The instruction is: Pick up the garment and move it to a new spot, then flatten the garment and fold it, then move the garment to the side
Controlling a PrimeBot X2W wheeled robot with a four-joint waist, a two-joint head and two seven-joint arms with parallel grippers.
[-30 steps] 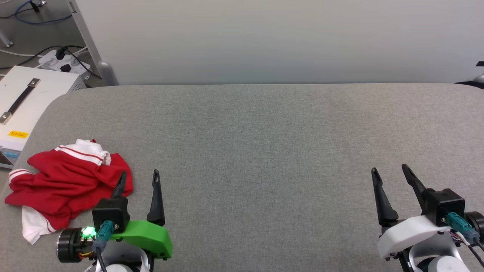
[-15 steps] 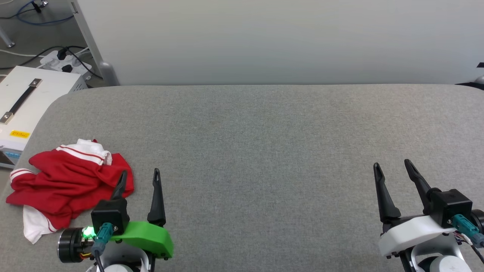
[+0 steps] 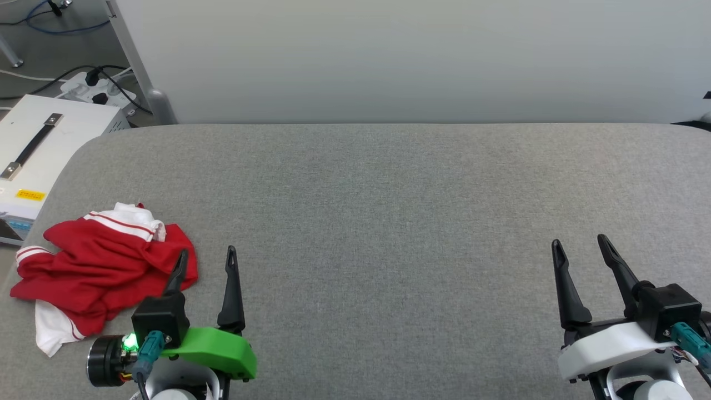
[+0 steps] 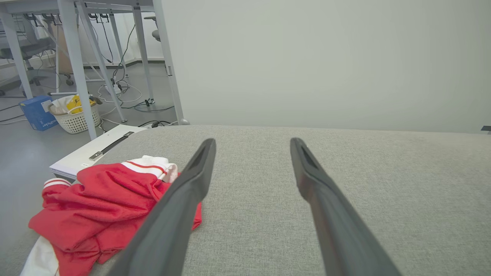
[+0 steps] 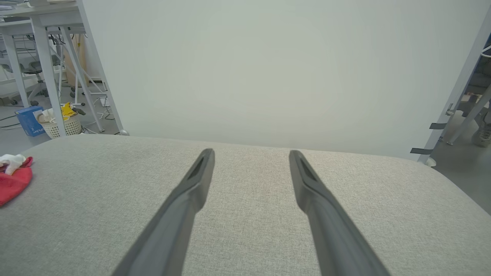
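The garment (image 3: 100, 266) lies crumpled, red with white striped sleeves, at the near left edge of the grey padded table (image 3: 389, 194). In the left wrist view the garment (image 4: 103, 199) sits left of my fingers. My left gripper (image 3: 206, 253) hovers just right of the heap, open and empty, its left finger over the cloth's right edge. At the near right my right gripper (image 3: 577, 242) stands open with nothing between its fingers, far from the garment (image 5: 13, 182), which shows at that wrist view's left edge.
A white wall panel (image 3: 411, 55) rises behind the table. Left of the table stands a white box with a strap handle (image 3: 33, 150), with a power strip and cables (image 3: 94, 89) on the floor. Desk legs and a basket (image 4: 76, 115) stand beyond.
The head view has shifted slightly. My right gripper has drifted a little to the right and up the picture. The garment and my left gripper have kept their places.
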